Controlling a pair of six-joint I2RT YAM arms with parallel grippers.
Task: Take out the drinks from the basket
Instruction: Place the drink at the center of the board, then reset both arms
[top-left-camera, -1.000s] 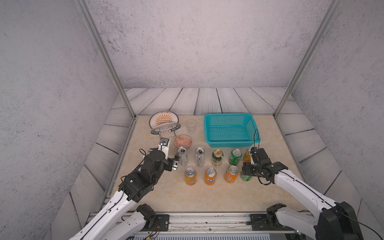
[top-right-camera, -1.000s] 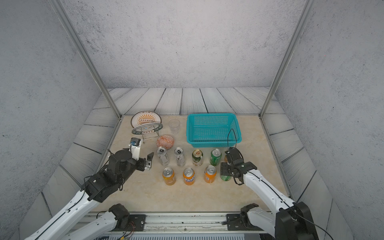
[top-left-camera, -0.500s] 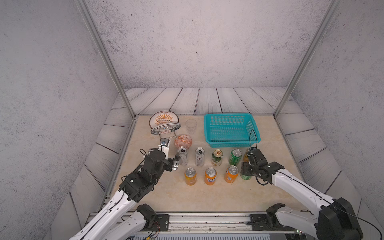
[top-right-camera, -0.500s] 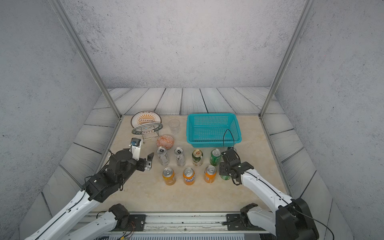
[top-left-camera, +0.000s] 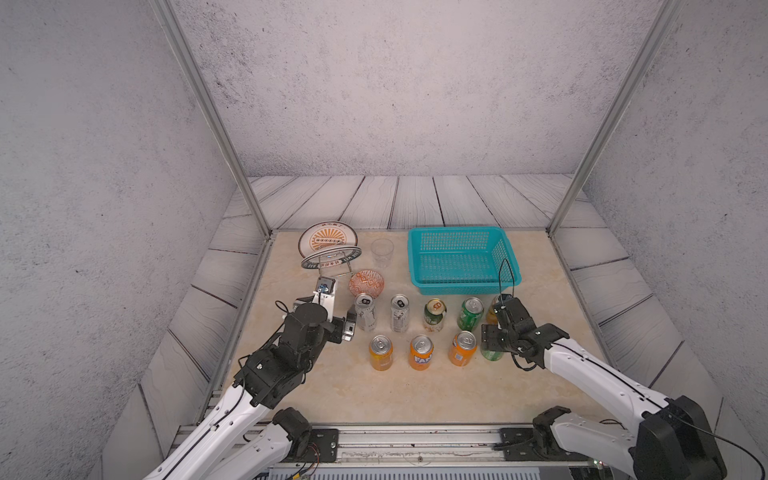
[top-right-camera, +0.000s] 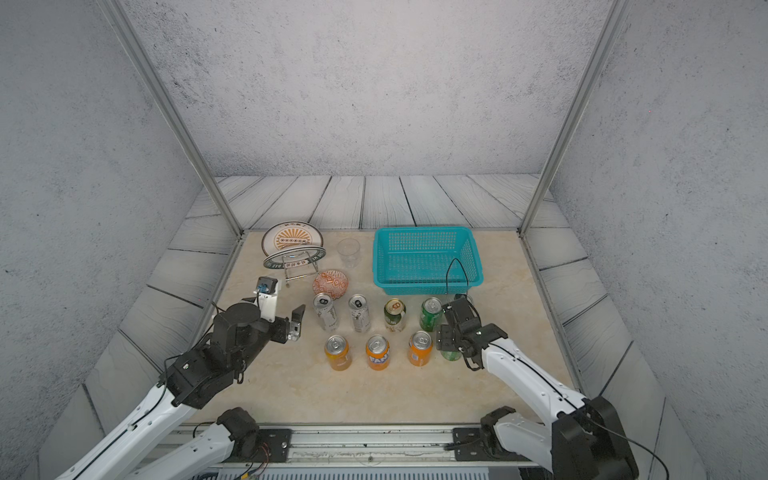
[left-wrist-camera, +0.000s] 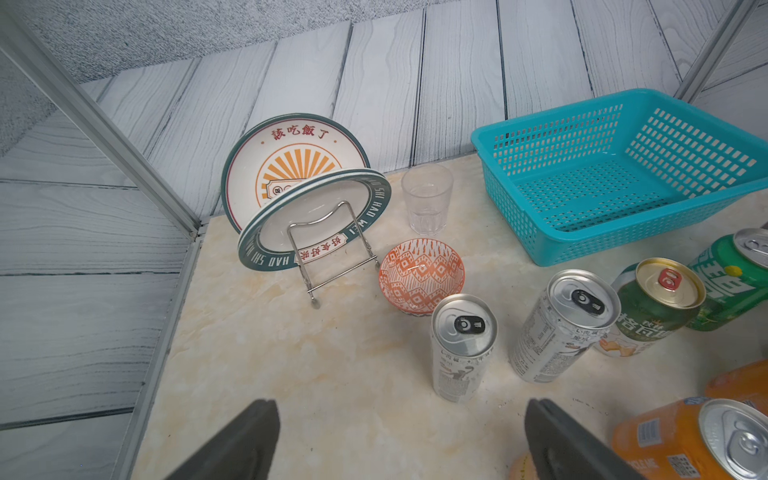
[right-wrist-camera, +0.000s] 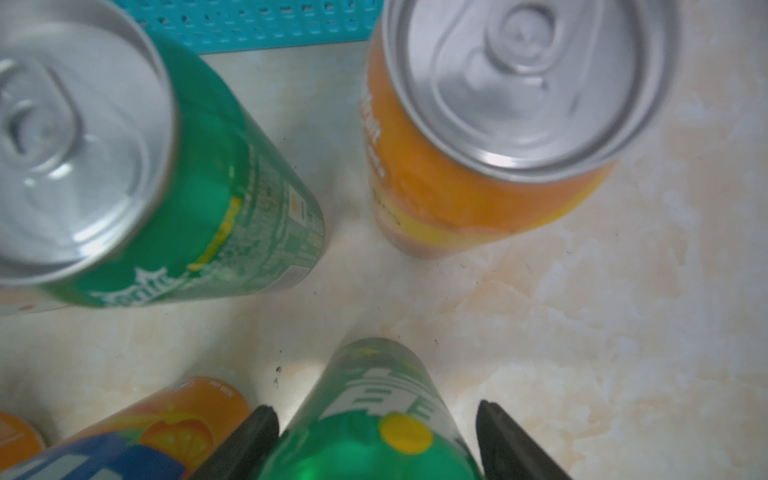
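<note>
The drinks (top-left-camera: 421, 353) all stand upright on the surface (top-left-camera: 332, 386) in two rows at 6 o'clock of the basket (top-left-camera: 453, 286). The basket shows only bare mesh, so I judge the emptying all but done. The cans stand with gaps between them, I think so my jaws can slip down beside one without knocking its neighbour. My right claw (right-wrist-camera: 376, 409) hangs over the right end of the near row, jaws part-spread astride the green can (top-left-camera: 491, 356). That can rests on the surface between them with a sliver of space on either side, so nothing is gripped and this reads as a set-down. From that claw the far orange can (right-wrist-camera: 519, 83) is at 12 o'clock, the far green can (right-wrist-camera: 249, 208) at about 11 and the near orange can (top-left-camera: 462, 349) at 9. My left claw (left-wrist-camera: 401, 405) is spread wide and empty, high at the left end of the rows. I judge it is parked aside so it does not crowd them, with a white can (left-wrist-camera: 461, 345) at about 2 o'clock.
</note>
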